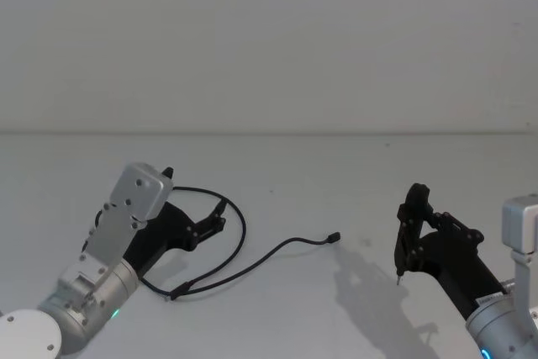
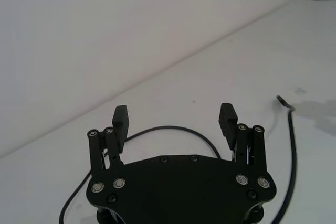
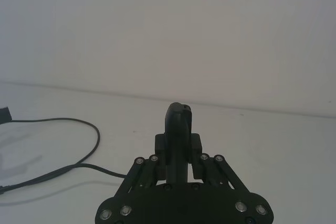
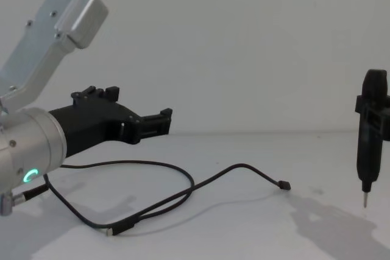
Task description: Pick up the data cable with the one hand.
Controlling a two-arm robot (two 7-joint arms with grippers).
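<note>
1. The left tool hangs over the left part of the white worktop, reaching forward at a low angle from its silver arm, which shows a green light.
2. Its two fingers are spread wide apart and nothing is between them.
3. The data cable lies flat on the worktop in loose curves. One stretch arcs round in front of the left tool's fingertips and runs back towards the robot.
4. From the chest view, the left tool is raised clear above the cable and does not touch it.
5. One small black plug lies on bare worktop between the two tools. A silver-tipped plug lies nearer the robot, just beside the left arm.
6. Part of the cable runs under the left arm and is hidden there.
7. The right tool is held over the right part of the worktop, well apart from the cable.
8. Its fingers are closed on a slim black pen-shaped probe, which stands upright with its metal tip pointing down just above the worktop.
9. A plain white wall rises behind the worktop.
</note>
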